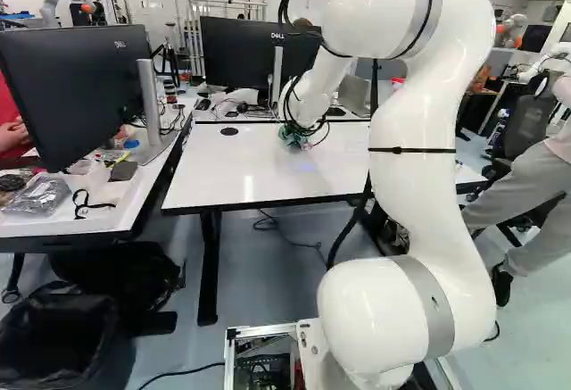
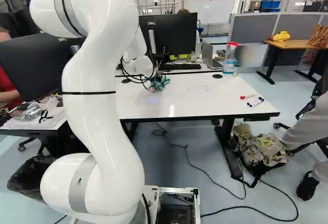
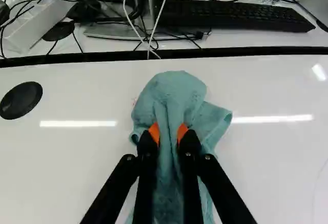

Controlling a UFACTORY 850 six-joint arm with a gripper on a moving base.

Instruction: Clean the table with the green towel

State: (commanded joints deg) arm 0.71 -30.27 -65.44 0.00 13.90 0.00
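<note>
Atop the glossy white rectangular surface (image 3: pixel 277 157), our black orange-padded jaws hold the crumpled blue-green cloth towel (image 3: pixel 173 93) pinched between them, its long axis running from ahead to back beneath them, so we should probably sweep sideways, broad flank leading.

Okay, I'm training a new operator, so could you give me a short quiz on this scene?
1. True or false: the gripper has the green towel pinched between its fingers.
2. Multiple choice: in the right base view, what stands near the far edge of the white table?
a) a coffee mug
b) a spray bottle
c) a potted plant
3. Fill in the word: in the wrist view, a black ____ lies on the desk beyond the table, next to the foot of a monitor.

Key: 1. true; 2. b; 3. keyboard
</note>
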